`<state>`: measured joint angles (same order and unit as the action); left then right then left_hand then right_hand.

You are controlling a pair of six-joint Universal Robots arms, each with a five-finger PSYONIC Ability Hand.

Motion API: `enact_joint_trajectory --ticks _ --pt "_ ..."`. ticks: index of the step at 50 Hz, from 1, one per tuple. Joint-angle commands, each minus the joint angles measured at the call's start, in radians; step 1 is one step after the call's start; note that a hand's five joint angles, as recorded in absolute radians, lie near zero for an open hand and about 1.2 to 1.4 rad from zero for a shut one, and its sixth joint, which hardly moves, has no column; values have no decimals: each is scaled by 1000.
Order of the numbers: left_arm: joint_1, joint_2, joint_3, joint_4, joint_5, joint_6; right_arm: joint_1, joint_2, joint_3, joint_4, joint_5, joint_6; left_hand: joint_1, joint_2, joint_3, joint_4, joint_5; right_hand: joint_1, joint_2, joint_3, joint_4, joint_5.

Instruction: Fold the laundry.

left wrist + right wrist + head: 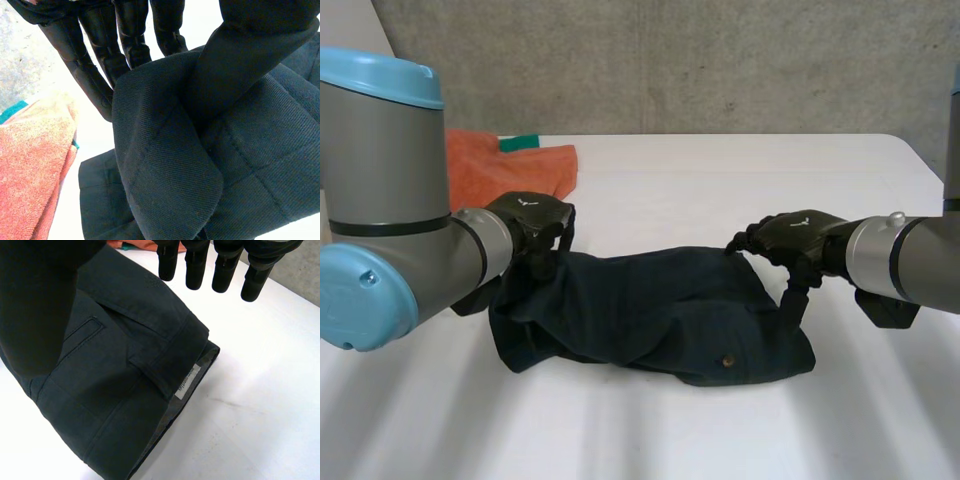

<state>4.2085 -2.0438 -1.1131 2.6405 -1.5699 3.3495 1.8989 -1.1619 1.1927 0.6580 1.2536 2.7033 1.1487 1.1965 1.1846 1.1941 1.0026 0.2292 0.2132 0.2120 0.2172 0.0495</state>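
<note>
— Which colours do you have there?
— You have plain dark navy trousers [650, 310] with a brown button [727, 361] and a white label [188, 381], an orange towel [510, 165], a green cloth [520, 143], and a white bench [740, 180].

Beside the work
An orange towel [510, 170] lay far left on the white tabletop [750, 175], green cloth [519, 143] behind it; grey wall [670, 60] beyond.

Dark navy twill trousers [650, 315] lie mid-frame on the white table [770, 180]. An orange terry towel [510, 170] lies upper left, behind them.
</note>
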Motion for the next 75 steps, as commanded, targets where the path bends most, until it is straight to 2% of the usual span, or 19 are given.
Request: enact_joint_trajectory --ticks 1,7,11,13,14,15,20,24,27,31,36,41,52,58,59,61,62,65,75 --pt "1 2 -14 12 -2 7 83 62 2 -83 58 -10 248 200 212 202 219 -55 -39 -38 -43 -50" --pt "-1 -24 1 12 -2 8 130 201 -47 -198 136 3 248 200 212 202 219 -55 -39 -38 -43 -50" --pt "-5 -44 28 16 -4 10 152 306 -107 -216 155 19 248 200 212 202 219 174 190 191 186 179" --pt "-8 -62 59 22 -4 11 160 350 -156 -209 153 29 248 200 212 202 219 621 637 638 633 626" --pt "-9 -79 94 29 -1 18 158 366 -201 -212 155 35 248 200 212 202 219 1162 1178 1179 1174 1167" --pt "-7 -90 117 33 -1 21 157 370 -226 -216 156 39 248 200 212 202 219 1167 1183 1184 1179 1172" --pt "-2 -157 373 79 8 36 115 351 -409 -377 170 114 248 200 212 202 219 1167 1183 1184 1179 1172" --pt "8 -200 678 194 36 16 89 272 -469 -671 243 259 248 200 212 202 219 1167 1183 1184 1179 1172" --pt "22 -208 849 306 60 -57 75 176 -463 -888 326 328 248 200 212 202 219 1167 1183 1184 1179 1172" --pt "39 -194 891 375 62 -174 63 123 -433 -917 330 310 248 200 212 202 219 1167 1183 1184 1179 1172" --pt "48 -184 800 386 87 -202 69 116 -383 -830 231 282 248 200 212 202 219 1167 1183 1184 1179 1172" --pt "60 -177 568 404 133 -167 74 131 -244 -727 147 236 248 200 212 202 219 1167 1183 1184 1179 1172" --pt "80 -289 174 458 146 -36 89 269 76 -678 95 79 248 200 212 202 219 1167 1183 1184 1179 1172" --pt "70 -331 101 343 136 51 89 297 162 -592 89 -39 233 186 197 188 205 1167 1183 1184 1179 1172" --pt "68 -326 98 328 136 57 89 289 168 -581 87 -45 161 113 125 115 132 1167 1183 1184 1179 1172" --pt "57 -296 87 280 134 76 94 254 189 -552 86 -45 -241 -289 -277 -287 -269 1167 1183 1184 1179 1172" --pt "53 -268 75 257 131 83 88 207 211 -532 81 -42 -449 -497 -485 -494 -477 1079 1095 1097 1092 1085" --pt "50 -219 52 231 123 94 86 153 231 -518 78 -40 -732 -780 -768 -777 -760 757 773 774 769 762" --pt "67 34 -152 265 57 100 38 -77 269 -471 78 -20 -903 -951 -939 -948 -931 242 258 259 254 247"
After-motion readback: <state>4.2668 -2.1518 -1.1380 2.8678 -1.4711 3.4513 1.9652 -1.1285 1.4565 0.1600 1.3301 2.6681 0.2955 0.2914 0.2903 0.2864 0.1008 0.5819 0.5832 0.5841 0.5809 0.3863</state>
